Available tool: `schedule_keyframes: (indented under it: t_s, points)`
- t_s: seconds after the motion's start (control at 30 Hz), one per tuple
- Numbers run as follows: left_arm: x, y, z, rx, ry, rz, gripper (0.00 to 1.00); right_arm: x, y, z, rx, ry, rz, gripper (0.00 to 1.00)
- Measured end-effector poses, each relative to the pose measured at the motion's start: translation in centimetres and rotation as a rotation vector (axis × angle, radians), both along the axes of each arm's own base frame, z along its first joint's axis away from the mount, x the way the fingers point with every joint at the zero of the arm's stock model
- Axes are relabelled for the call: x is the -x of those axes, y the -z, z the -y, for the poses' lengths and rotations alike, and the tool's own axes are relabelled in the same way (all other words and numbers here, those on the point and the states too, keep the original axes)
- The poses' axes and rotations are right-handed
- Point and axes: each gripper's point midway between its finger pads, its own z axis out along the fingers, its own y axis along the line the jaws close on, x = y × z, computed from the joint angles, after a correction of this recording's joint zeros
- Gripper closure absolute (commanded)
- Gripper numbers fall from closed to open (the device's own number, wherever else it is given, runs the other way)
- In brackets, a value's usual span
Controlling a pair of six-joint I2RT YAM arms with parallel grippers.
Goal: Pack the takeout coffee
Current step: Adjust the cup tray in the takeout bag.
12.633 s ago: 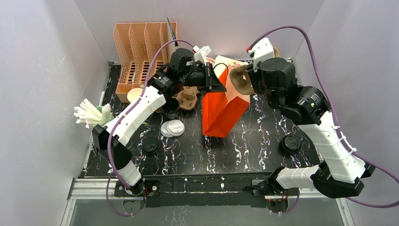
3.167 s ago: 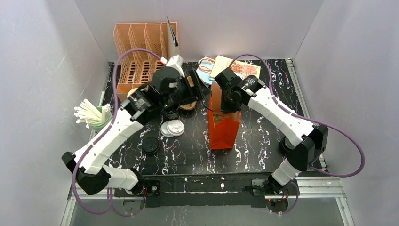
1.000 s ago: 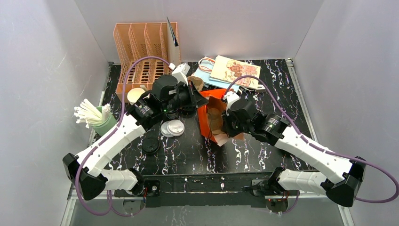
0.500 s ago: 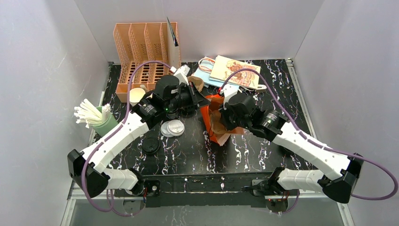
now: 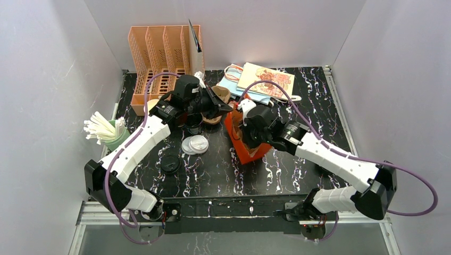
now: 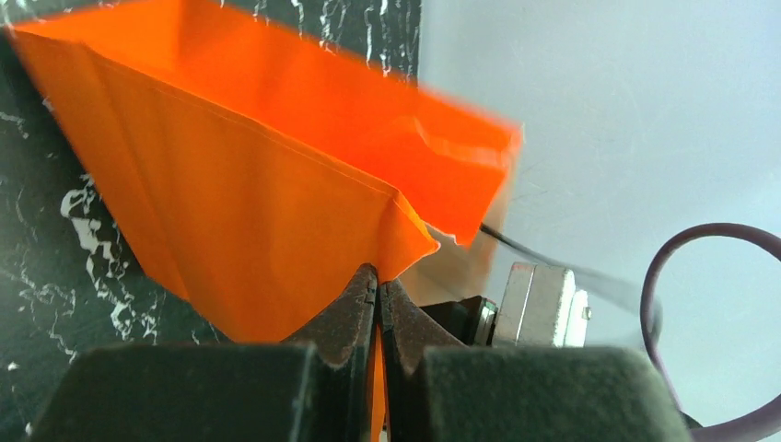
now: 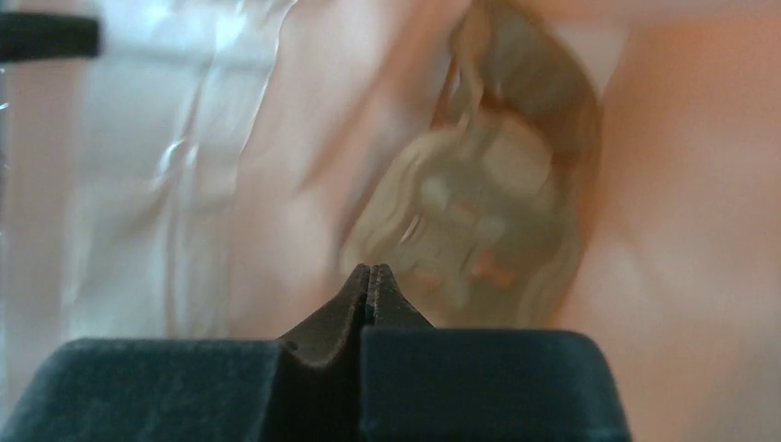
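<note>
Right claw has gone deeper into the bag, fingers pressed together, holding nothing; left claw still pinches the bag's rim between its tips; so the mouth is probably held open for packing.

On the black marbled surface, a peach-coloured slotted rack stands at 11 o'clock. A picture booklet lies at 1 o'clock, partly over a light blue item that I cannot identify. A green cup full of white sticks is at 9 o'clock; two white lids lie touching each other slightly left of the centre, with a black paper cup just beside them at their 12 o'clock and a black lid near them at their 8 o'clock.
</note>
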Motion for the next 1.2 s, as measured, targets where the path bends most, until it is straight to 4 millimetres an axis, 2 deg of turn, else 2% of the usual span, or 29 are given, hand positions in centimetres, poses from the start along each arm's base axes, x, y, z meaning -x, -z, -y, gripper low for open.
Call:
schedule_keyframes:
  t_s: [0.1,0.17,0.33,0.4,0.47,0.63,0.73,0.83,1.0,1.07,1.2]
  points:
    - [0.3,0.7,-0.1,-0.015,-0.010,-0.059,1.00,-0.1,0.8,0.0,0.035,-0.005,-0.013,0.99]
    - [0.5,1.3,-0.1,-0.028,-0.012,-0.099,1.00,-0.2,0.2,0.2,0.045,-0.006,-0.003,0.99]
    - [0.9,2.6,-0.2,-0.054,-0.011,-0.158,1.00,-1.3,-5.1,-1.0,-0.034,-0.017,0.080,0.99]
    - [1.0,2.7,-0.2,-0.057,-0.013,-0.164,1.00,-1.5,-6.2,-1.4,-0.056,-0.017,0.096,0.99]
    - [1.0,2.7,-0.3,-0.058,-0.014,-0.167,1.00,-1.5,-5.8,-1.4,-0.047,-0.010,0.077,0.99]
    - [0.9,2.7,-0.3,-0.051,-0.032,-0.182,1.00,-0.7,-2.1,-0.4,0.068,0.049,-0.063,0.99]
    - [1.0,2.5,-0.4,-0.064,-0.062,-0.195,1.00,-0.8,-1.3,0.2,0.145,0.105,-0.109,0.99]
    - [1.0,1.8,-0.2,-0.068,-0.087,-0.190,1.00,-1.7,-2.5,0.3,0.166,0.155,-0.093,0.99]
    - [1.1,1.5,-0.3,-0.077,-0.139,-0.191,1.00,-3.1,-7.2,-0.5,0.089,0.226,-0.044,0.99]
    - [1.1,1.6,-0.3,-0.082,-0.161,-0.195,1.00,-3.7,-8.4,-1.0,0.060,0.248,-0.035,0.99]
    - [1.0,1.6,-0.1,-0.080,-0.206,-0.201,1.00,-3.6,-7.9,-1.5,0.062,0.269,-0.064,0.99]
